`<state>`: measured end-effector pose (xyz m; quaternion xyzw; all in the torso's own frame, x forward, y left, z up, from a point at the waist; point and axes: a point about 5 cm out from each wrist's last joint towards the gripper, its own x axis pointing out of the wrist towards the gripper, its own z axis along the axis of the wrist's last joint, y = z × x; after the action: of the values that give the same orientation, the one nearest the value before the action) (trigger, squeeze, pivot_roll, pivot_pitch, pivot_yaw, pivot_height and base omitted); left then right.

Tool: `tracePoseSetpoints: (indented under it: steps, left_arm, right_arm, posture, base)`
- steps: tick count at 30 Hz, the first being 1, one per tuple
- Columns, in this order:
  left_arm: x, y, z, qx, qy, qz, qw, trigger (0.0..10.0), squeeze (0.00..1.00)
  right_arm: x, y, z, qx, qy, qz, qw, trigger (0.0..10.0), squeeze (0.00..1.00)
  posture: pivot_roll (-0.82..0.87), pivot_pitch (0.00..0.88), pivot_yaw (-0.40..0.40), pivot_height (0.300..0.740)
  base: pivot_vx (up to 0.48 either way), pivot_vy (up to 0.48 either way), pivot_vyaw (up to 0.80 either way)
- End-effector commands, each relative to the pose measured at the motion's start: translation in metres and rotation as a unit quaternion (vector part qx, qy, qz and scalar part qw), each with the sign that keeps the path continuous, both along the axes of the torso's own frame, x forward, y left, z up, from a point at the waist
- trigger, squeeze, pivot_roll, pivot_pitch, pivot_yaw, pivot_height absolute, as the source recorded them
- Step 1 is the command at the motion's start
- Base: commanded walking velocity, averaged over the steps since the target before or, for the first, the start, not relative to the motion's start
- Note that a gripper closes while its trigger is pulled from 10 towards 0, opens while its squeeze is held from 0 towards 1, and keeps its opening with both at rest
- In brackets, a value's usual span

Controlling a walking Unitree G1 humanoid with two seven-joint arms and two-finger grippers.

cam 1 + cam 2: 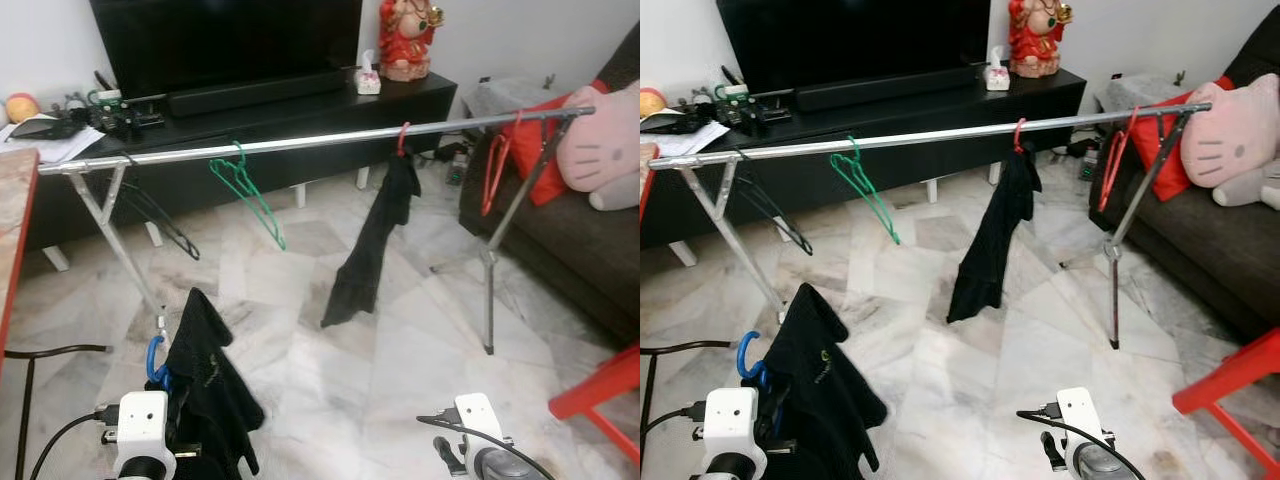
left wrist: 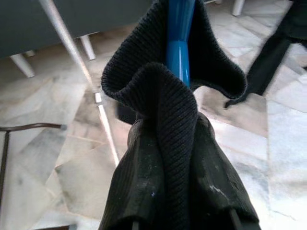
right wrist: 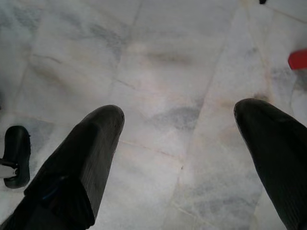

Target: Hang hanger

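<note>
A long silver rail (image 1: 320, 140) on two stands crosses the room in front of me. On it hang a black hanger (image 1: 160, 220), a green hanger (image 1: 245, 190), a red hanger carrying a black garment (image 1: 375, 240), and a bare red hanger (image 1: 495, 170). My left gripper (image 2: 177, 158) is low at the front left, shut on a blue hanger (image 2: 180, 43) draped with a black knit garment (image 1: 205, 385); the cloth is pinched between its fingers. The blue hook (image 1: 154, 362) points up, well below the rail. My right gripper (image 3: 177, 143) hangs open over the floor, holding nothing.
A dark TV console (image 1: 300, 110) stands behind the rail. A sofa with a pink plush (image 1: 600, 140) is at the right, with a red stool (image 1: 600, 395) near it. A table edge (image 1: 15, 220) and a thin black chair frame (image 1: 50, 352) are at the left. Marble floor lies between me and the rail.
</note>
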<state>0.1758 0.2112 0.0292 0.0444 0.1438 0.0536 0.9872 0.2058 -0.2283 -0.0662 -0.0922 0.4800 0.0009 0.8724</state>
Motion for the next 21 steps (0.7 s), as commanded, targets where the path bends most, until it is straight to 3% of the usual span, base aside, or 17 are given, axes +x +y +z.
tracePoseSetpoints:
  steps: [1, 8, 21]
  left_arm:
    - [0.0051, -0.0025, 0.006, 0.0, -0.015, -0.005, 1.0, 10.0, 0.0]
    - [0.0064, -0.0033, 0.0062, 0.001, -0.014, -0.008, 1.0, 10.0, 0.0]
    - [0.0072, -0.0044, 0.006, -0.003, -0.015, -0.006, 1.0, 10.0, 0.0]
  right_arm:
    - [-0.0009, -0.0043, 0.0006, -0.009, 0.003, 0.006, 1.0, 10.0, 0.0]
    - [-0.0002, -0.0041, 0.001, -0.009, 0.001, 0.006, 1.0, 10.0, 0.0]
    - [0.0005, -0.0044, 0.0014, -0.012, 0.003, 0.015, 1.0, 10.0, 0.0]
  posture:
    - [-0.03, 0.0, -0.024, 0.732]
    - [-0.03, 0.0, -0.023, 0.732]
    - [-0.03, 0.0, -0.027, 0.732]
  base:
    - [0.0, -0.244, 0.0]
    - [0.07, -0.293, 0.61]
    - [0.247, -0.337, 0.0]
